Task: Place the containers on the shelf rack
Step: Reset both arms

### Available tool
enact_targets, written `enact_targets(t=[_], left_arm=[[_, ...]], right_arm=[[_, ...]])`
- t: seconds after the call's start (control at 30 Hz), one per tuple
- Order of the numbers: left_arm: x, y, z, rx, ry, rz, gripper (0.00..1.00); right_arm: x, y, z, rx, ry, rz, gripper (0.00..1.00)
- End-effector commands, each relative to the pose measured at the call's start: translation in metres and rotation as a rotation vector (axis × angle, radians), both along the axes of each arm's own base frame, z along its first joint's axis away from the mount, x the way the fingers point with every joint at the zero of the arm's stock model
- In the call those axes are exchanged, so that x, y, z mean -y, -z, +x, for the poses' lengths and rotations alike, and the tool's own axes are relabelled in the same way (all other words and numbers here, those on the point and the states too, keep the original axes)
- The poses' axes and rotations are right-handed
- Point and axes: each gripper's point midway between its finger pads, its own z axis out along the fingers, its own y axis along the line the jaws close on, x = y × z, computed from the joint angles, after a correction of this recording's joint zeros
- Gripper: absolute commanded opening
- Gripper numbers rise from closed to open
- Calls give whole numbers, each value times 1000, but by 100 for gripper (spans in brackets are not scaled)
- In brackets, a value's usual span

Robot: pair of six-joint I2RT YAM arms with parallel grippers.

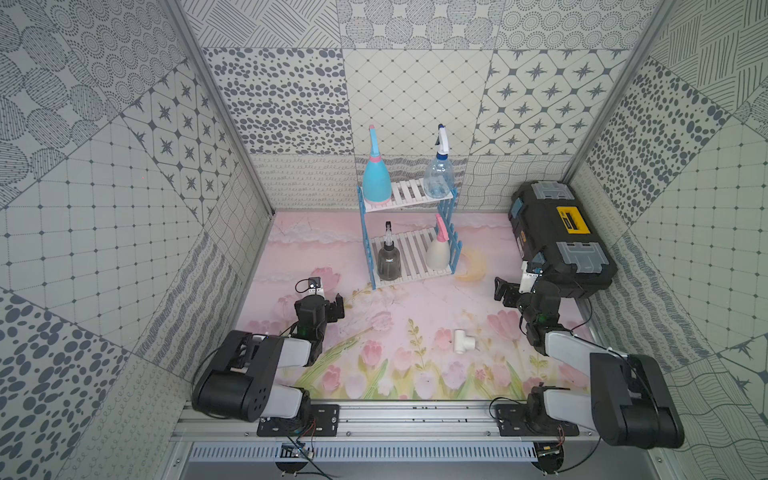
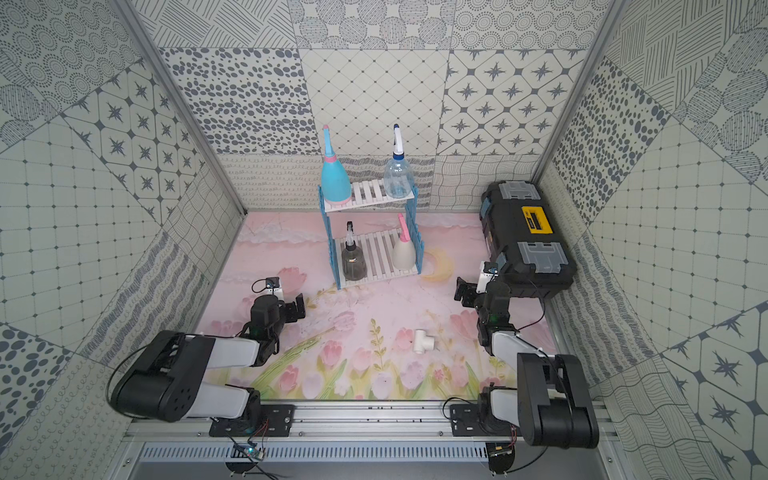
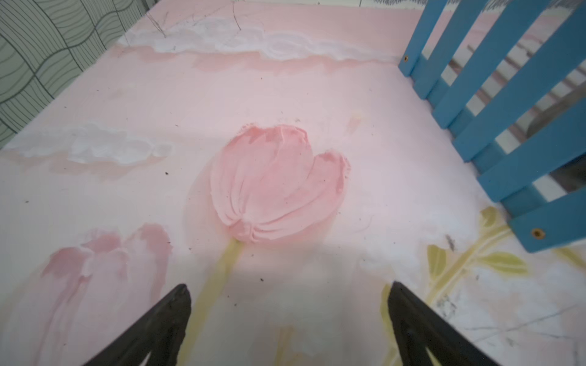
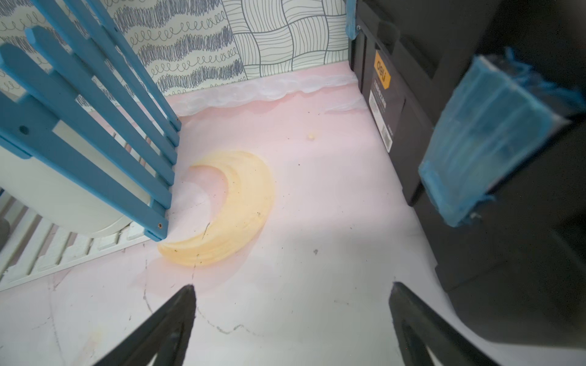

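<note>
The left pincer (image 3: pixel 288 286) hangs with its jaws apart and nothing between them, over bare mat (image 1: pixel 395 307) with free room all round. The shelf rack (image 1: pixel 411 249) begins just beyond it, to its right.

The right pincer (image 4: pixel 292 286) is also spread and empty, in the lane between the rack's blue side frame (image 4: pixel 95 177) on its left and the black toolbox (image 1: pixel 557 237) close on its right.

All four containers stand upright on the rack. The dark bottle (image 1: pixel 388 262) and cream bottle (image 1: pixel 438 251) are on the lower shelf, the light blue bottle (image 1: pixel 377 183) and clear bottle (image 1: pixel 438 176) on the upper. Their contents cannot be told.
</note>
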Motion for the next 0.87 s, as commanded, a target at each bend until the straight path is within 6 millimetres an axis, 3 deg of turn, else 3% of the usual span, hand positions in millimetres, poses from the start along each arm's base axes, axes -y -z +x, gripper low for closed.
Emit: enact_targets(t=[0.0, 0.1, 0.17, 0.27, 0.33, 0.47, 0.57, 0.83], left_arm=[[17, -48, 33, 235, 109, 5, 99], [12, -34, 50, 112, 96, -3, 99], [3, -40, 52, 132, 89, -79, 99], [1, -39, 52, 128, 74, -84, 99], [1, -38, 51, 125, 78, -79, 99], [6, -38, 52, 119, 105, -79, 99], [21, -37, 54, 101, 198, -85, 99], [22, -36, 54, 99, 211, -95, 99]], right_arm=[[-8, -34, 21, 211, -54, -71, 97], [-15, -21, 27, 232, -92, -78, 97], [-13, -6, 26, 168, -81, -83, 97], [-18, -6, 36, 143, -94, -89, 97], [-8, -5, 41, 97, -38, -93, 97], [-6, -5, 40, 113, -25, -89, 97], [-6, -4, 40, 113, -24, -88, 97], [-6, -4, 40, 115, -24, -88, 97]])
